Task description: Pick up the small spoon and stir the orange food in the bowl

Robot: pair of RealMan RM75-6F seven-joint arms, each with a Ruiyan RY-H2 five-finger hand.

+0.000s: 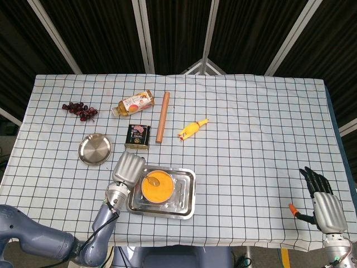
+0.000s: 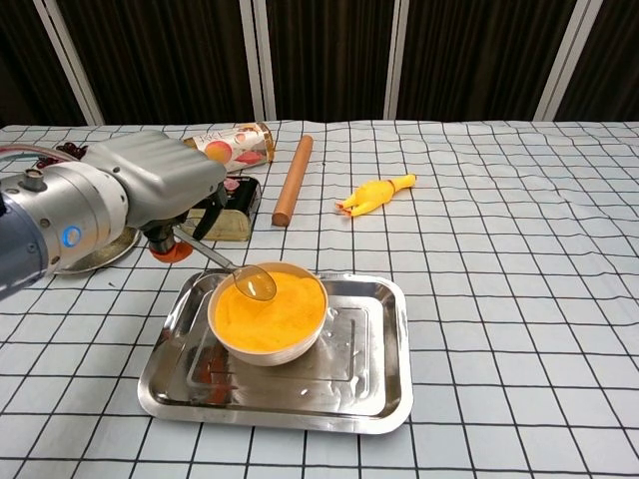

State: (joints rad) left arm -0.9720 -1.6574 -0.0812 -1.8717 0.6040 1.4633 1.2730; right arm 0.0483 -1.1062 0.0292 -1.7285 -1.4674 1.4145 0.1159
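Observation:
A white bowl (image 2: 268, 341) full of orange food (image 2: 275, 307) stands in a steel tray (image 2: 359, 384), seen also in the head view as the bowl (image 1: 157, 188) in the tray (image 1: 184, 201). My left hand (image 2: 150, 185) grips the small clear plastic spoon (image 2: 235, 273) by its handle. The spoon's see-through scoop hangs just over the bowl's back left rim. From above, the left hand (image 1: 128, 167) sits at the tray's left edge and the spoon (image 1: 151, 180) is over the food. My right hand (image 1: 322, 199) rests far right near the table's front edge, fingers apart, holding nothing.
Behind the tray lie a dark tin (image 1: 138, 135), a wooden rolling pin (image 1: 163, 116), a juice bottle (image 1: 133, 103), a yellow rubber chicken (image 1: 192, 129), grapes (image 1: 80, 109) and a small steel plate (image 1: 94, 149).

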